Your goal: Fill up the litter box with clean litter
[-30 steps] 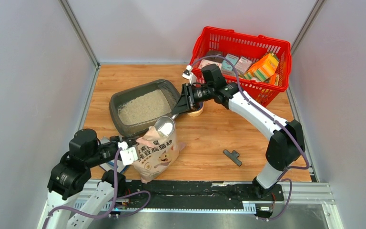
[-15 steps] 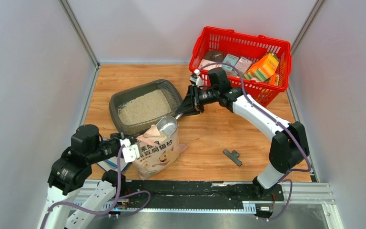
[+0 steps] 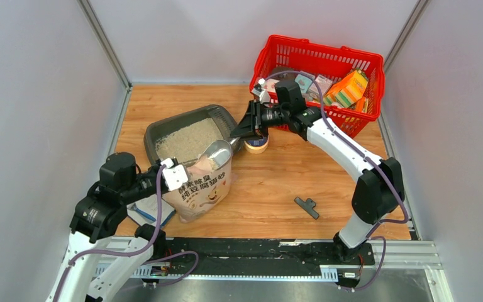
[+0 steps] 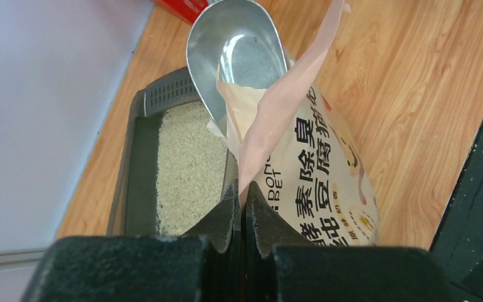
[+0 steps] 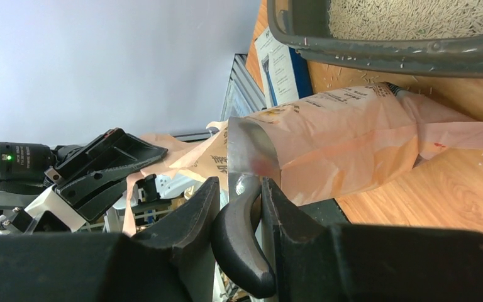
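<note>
The dark grey litter box (image 3: 153,134) sits at the left middle, with pale beige litter (image 3: 188,139) spread in it. The beige-pink printed bag (image 3: 204,189) stands just in front of it. My left gripper (image 3: 166,173) is shut on the bag's top edge (image 4: 251,157) and holds the mouth up. My right gripper (image 3: 242,131) is shut on the black handle (image 5: 239,245) of the silver scoop (image 3: 217,151). The scoop's bowl (image 4: 239,50) lies at the bag's mouth and looks empty. The box (image 4: 132,163) and its litter (image 4: 188,163) show left of the bag.
A red mesh basket (image 3: 317,69) with several boxes stands at the back right. A small round tin (image 3: 256,146) lies under my right wrist. A black clip (image 3: 306,206) lies on the wood at the front right. A blue-white booklet (image 3: 151,212) lies beside the bag.
My left gripper has lifted the bag's edge up and towards the litter box, so the bag stands straighter. The scoop has moved slightly back to the bag's mouth.
</note>
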Tool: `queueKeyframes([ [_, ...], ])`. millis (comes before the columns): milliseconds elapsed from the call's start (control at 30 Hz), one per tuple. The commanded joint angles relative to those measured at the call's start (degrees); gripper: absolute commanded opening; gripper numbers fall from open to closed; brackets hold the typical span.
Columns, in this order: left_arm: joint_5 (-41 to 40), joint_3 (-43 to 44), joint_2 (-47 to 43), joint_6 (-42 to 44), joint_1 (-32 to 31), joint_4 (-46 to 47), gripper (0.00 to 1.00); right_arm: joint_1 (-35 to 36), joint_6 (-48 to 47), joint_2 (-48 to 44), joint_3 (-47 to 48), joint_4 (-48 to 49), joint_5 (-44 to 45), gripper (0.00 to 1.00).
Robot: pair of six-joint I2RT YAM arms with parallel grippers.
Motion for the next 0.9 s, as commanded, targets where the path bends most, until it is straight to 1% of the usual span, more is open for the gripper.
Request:
queueKeyframes([
  [0,0.30,3.21,-0.31,-2.55,0.00,12.98,0.00,-2.15,-0.08,0.40,5.46,3.57,-1.94,0.00],
  [33,-1.10,3.03,-0.30,-1.59,0.00,12.55,0.00,-3.11,-0.34,0.23,5.55,3.31,-2.90,0.00],
  [133,-1.82,1.80,-1.18,-0.62,0.00,11.84,0.00,-5.31,0.70,-0.03,4.50,3.13,-5.10,0.00],
  [300,-3.49,0.66,-2.15,0.79,0.00,10.08,0.00,-8.57,2.73,-1.18,1.60,6.37,-8.62,0.00],
  [333,-3.49,0.57,-2.06,0.88,-0.09,10.17,0.00,-9.09,4.38,-1.18,0.20,7.60,-10.54,0.00],
  [367,-3.49,0.57,-1.98,0.97,0.00,10.34,0.00,-9.27,5.27,-1.35,-0.68,10.31,-11.25,0.00],
  [533,-4.11,0.92,-1.36,0.97,-0.09,10.88,0.00,-9.36,10.45,-0.92,-6.21,16.39,-14.42,0.00],
  [633,-4.54,1.44,-1.01,1.23,0.00,10.79,0.00,-9.36,12.30,-0.21,-7.80,19.64,-15.30,0.00],
  [700,-4.81,1.44,-0.83,1.41,0.00,10.79,0.00,-9.10,15.55,0.22,-9.12,23.76,-15.57,0.00],
  [867,-5.25,1.36,-1.27,1.67,0.00,10.43,0.00,-9.62,16.35,0.49,-7.20,24.31,-16.97,0.00],
])
